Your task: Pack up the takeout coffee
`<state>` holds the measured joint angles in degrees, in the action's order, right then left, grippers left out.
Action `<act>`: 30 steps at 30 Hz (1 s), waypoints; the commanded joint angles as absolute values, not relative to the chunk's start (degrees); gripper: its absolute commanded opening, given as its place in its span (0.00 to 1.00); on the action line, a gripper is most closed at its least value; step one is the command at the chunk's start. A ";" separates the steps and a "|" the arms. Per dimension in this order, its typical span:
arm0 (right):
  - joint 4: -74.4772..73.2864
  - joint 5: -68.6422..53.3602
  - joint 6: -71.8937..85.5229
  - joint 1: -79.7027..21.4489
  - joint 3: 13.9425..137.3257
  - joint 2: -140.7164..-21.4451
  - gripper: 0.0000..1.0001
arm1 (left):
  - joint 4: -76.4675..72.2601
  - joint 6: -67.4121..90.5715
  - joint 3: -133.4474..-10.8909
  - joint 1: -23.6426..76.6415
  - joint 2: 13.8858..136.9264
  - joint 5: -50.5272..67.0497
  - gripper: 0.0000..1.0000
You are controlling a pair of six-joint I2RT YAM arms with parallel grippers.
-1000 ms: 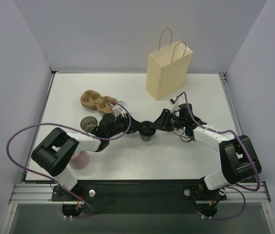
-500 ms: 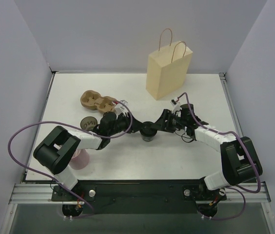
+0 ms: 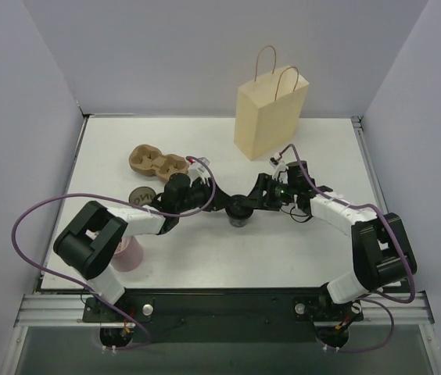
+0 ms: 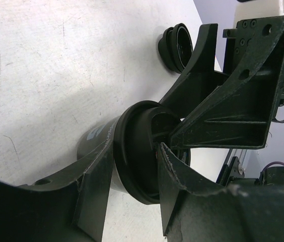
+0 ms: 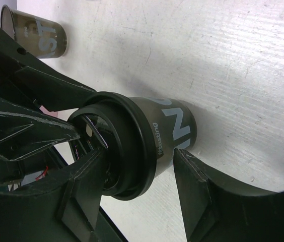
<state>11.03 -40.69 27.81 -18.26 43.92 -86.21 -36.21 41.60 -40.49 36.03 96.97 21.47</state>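
1. The takeout coffee (image 3: 238,209) stands upright, lid on, mid-table (image 3: 299,258), with the two arms meeting over it from either side.
2. The left gripper (image 3: 222,205) comes in from the left. In the left wrist view its fingers (image 4: 94,201) sit tight against the cup at lid level, one on each side, no gap showing. It looks clamped on the cup.
3. The right gripper (image 3: 253,200) comes in from the right. Its jaws are apart and straddle the lid end. In the right wrist view one finger (image 5: 197,196) stands off the cup wall with bare table showing between them, so it has no grip.
4. The fingertips of both grippers crowd the same lid rim, close to each other. I can't tell whether they touch.
5. The tan paper bag (image 3: 270,113) stands upright at the far side, well apart from the cup and to its right.
6. The brown two-well tray (image 3: 156,162) is at far left, and a second dark cup (image 3: 141,197), without a lid, sits just near of it.
7. The pink cup (image 3: 129,254) is at near left, partly hidden behind the left arm.
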 commanded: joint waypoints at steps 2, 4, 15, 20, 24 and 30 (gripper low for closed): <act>5.71 -40.43 24.26 -20.21 45.35 -88.94 0.55 | -11.43 33.75 -36.21 37.44 102.92 20.30 0.12; 5.71 -40.17 24.17 -20.92 45.88 -89.30 0.54 | -11.34 33.84 -36.56 37.44 102.83 20.30 0.12; 6.94 -36.48 25.14 -21.18 43.33 -90.88 0.38 | -7.65 34.01 -41.48 36.22 100.29 22.67 0.25; 8.26 -35.51 25.58 -21.18 40.96 -90.97 0.36 | -1.77 32.79 -50.33 35.42 97.22 24.96 0.40; 9.14 -35.16 26.10 -21.18 39.82 -90.97 0.35 | 4.55 31.99 -56.94 35.33 95.89 24.87 0.48; 10.11 -34.80 26.72 -21.01 38.76 -90.62 0.35 | 5.02 33.39 -62.05 34.63 94.92 28.03 0.56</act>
